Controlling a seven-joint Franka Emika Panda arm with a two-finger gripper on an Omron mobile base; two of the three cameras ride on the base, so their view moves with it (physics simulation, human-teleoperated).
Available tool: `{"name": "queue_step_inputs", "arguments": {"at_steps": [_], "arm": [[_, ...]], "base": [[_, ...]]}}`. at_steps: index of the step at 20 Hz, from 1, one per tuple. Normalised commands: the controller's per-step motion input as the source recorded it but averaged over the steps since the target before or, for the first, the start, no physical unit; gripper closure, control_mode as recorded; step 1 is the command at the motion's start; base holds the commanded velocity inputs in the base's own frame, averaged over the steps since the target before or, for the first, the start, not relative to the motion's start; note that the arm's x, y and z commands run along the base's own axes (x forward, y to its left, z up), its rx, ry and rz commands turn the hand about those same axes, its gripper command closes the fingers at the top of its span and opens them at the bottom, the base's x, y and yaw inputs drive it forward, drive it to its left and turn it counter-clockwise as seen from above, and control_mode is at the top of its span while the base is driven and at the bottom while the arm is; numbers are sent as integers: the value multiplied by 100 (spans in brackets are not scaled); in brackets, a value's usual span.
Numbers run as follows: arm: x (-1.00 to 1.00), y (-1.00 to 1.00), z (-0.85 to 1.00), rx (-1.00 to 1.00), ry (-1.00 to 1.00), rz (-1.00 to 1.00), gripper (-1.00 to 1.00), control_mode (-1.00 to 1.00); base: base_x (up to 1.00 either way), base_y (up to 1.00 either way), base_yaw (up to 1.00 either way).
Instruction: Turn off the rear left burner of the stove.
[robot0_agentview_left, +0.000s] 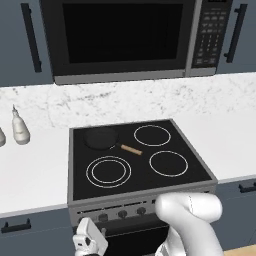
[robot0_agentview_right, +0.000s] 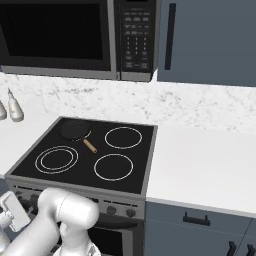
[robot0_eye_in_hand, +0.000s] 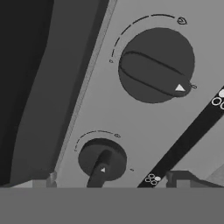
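1. The stove (robot0_agentview_left: 142, 187) sits between two stretches of white bench (robot0_agentview_right: 200, 165); its rear left burner (robot0_agentview_left: 89, 134) lies under the small black skillet (robot0_agentview_left: 101, 137), whose wooden handle points toward the middle of the glass.
2. The claw (robot0_agentview_left: 90, 243) hangs low at the left end of the grey front panel (robot0_agentview_left: 165, 197), just before the row of dark knobs.
3. In the hand view a large knob (robot0_eye_in_hand: 156, 65) with a white triangle marker fills the upper right, and a smaller-looking knob (robot0_eye_in_hand: 102, 158) sits between the two finger tips (robot0_eye_in_hand: 43, 179).
4. The tips stand well apart on either side of that knob, so the claw looks wide and holds nothing.
5. Step in hand, as I judge it: lining up on a knob before gripping.
6. I cannot tell which knob governs the rear left zone.
7. The next move calls for closing in squarely, pinching the knob's ridge and turning it to its off mark.
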Motion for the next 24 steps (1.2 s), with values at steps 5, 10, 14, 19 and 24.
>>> {"name": "queue_step_inputs", "arguments": {"at_steps": [5,10,14,19,24], "arm": [[14,-2,-24,3,-3,0,-100,-100],[11,-1,-4,1,-7,1,-100,-100],[2,-6,0,5,-1,3,-100,-100],[-2,-14,8,2,-4,1,-100,-100],[-6,-20,12,3,-6,0,-100,-100]], "base": [[0,0,0],[0,0,0],[0,0,0],[0,0,0],[0,0,0]]}}
